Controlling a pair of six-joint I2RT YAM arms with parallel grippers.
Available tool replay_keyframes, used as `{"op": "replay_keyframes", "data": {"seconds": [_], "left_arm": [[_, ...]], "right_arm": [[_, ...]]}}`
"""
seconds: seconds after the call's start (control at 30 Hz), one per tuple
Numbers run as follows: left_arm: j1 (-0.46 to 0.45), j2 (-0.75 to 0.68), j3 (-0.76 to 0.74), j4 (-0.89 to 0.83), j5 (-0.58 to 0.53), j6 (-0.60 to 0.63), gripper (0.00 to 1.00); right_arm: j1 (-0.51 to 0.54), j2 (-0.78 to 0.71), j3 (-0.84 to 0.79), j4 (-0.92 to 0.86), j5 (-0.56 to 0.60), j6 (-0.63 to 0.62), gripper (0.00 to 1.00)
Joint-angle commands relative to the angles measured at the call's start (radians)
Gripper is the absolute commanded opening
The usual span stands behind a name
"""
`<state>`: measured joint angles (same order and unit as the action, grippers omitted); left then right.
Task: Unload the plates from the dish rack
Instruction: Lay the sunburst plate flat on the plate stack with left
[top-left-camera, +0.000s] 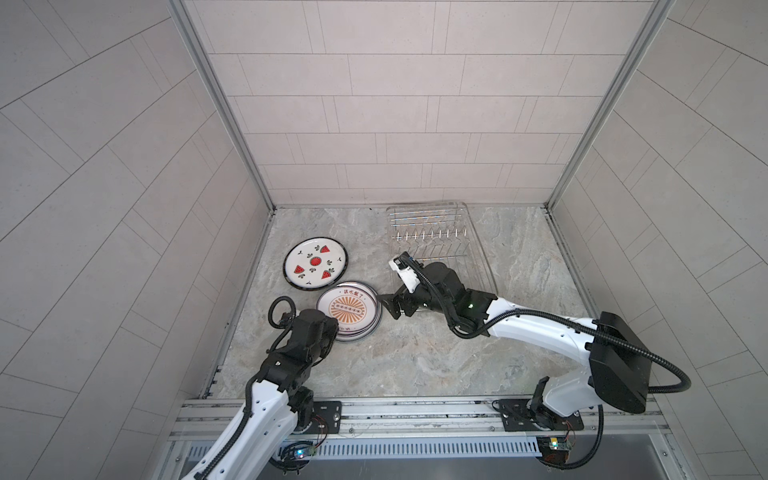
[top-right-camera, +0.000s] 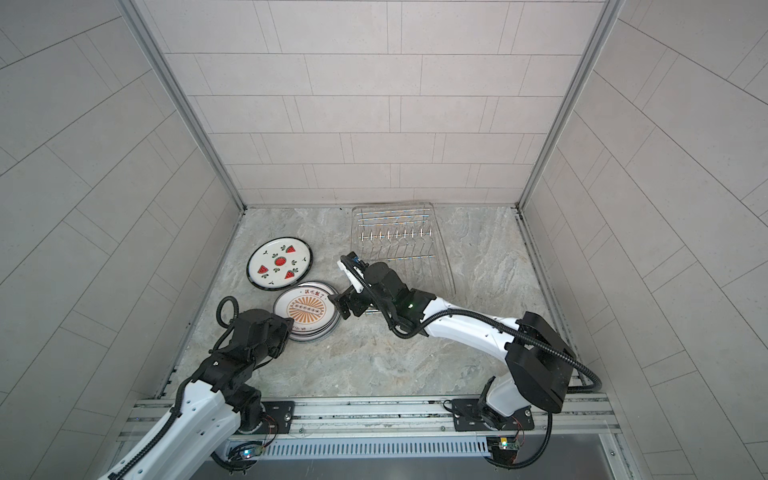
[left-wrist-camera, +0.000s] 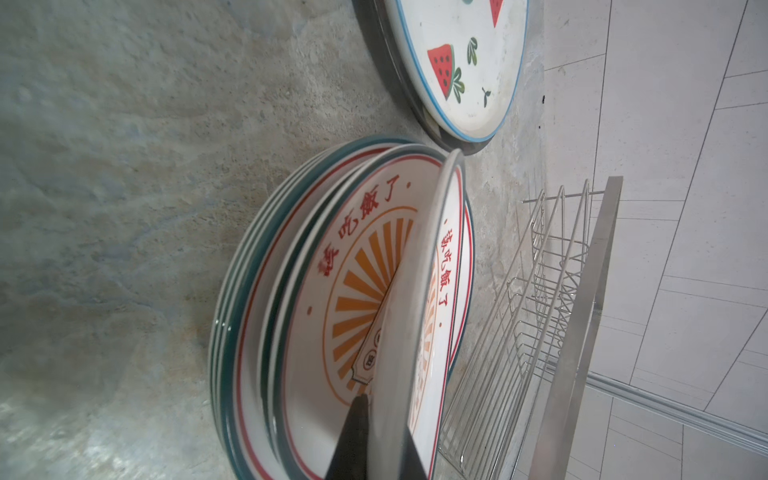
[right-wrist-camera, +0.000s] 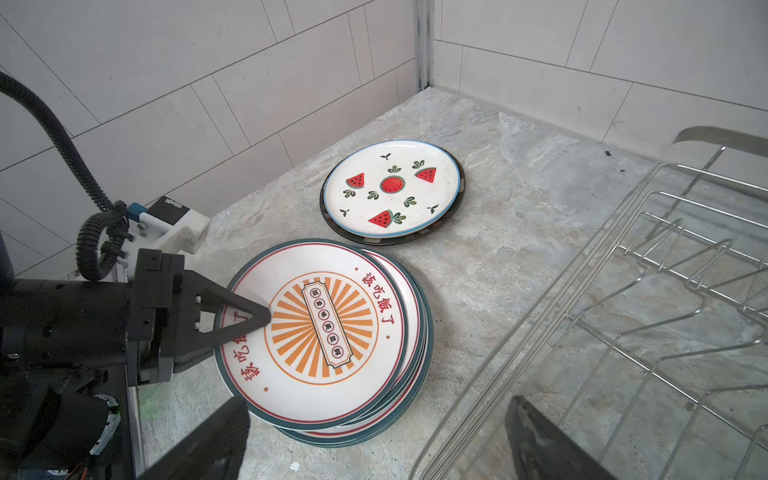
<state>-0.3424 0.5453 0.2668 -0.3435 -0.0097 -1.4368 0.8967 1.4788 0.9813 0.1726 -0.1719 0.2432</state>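
I see the rectangular silver wire dish rack (top-left-camera: 432, 245) standing on the grey marbled desk (top-left-camera: 415, 361). To the rack's left, apart from it, lies a stack of round white plates with orange sunbursts and red characters (top-left-camera: 351, 311). My left pincer (right-wrist-camera: 262, 318) is clamped on the rim of the top sunburst plate (right-wrist-camera: 316, 328), which tilts up off the stack. Farther left of the rack, a round white plate with red watermelon slices (top-left-camera: 316, 264) lies flat upon a dark-rimmed plate (right-wrist-camera: 386, 242). My right pincer (top-left-camera: 391, 306) gapes wide, holding nothing, between the rack's near left corner and the stack.
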Motion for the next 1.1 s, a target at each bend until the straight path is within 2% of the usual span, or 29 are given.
{"op": "replay_keyframes", "data": {"seconds": [0.0,0.1,0.23,0.37,0.6,0.9,1.07], "left_arm": [[0.004,-0.002,-0.021,0.031,-0.014,-0.032,0.08],[0.005,-0.007,-0.031,0.045,-0.001,-0.037,0.10],[0.004,0.004,-0.032,0.050,-0.011,-0.036,0.27],[0.005,0.035,-0.031,0.069,-0.016,-0.032,0.32],[0.004,0.106,-0.003,0.046,-0.069,-0.011,0.50],[0.004,0.110,0.011,0.038,-0.096,-0.001,0.54],[0.004,0.046,0.019,-0.014,-0.116,0.004,0.53]], "right_arm": [[0.007,-0.018,0.001,0.012,0.001,0.004,0.97],[0.007,-0.012,0.012,0.003,0.000,0.004,0.97],[0.007,-0.003,0.022,-0.010,0.002,0.002,0.97],[0.007,0.005,0.025,-0.011,0.002,0.002,0.97],[0.007,0.011,0.031,-0.020,0.003,0.003,0.97],[0.007,0.015,0.041,-0.040,0.006,0.002,0.97],[0.007,0.018,0.045,-0.047,0.019,-0.001,0.97]]}}
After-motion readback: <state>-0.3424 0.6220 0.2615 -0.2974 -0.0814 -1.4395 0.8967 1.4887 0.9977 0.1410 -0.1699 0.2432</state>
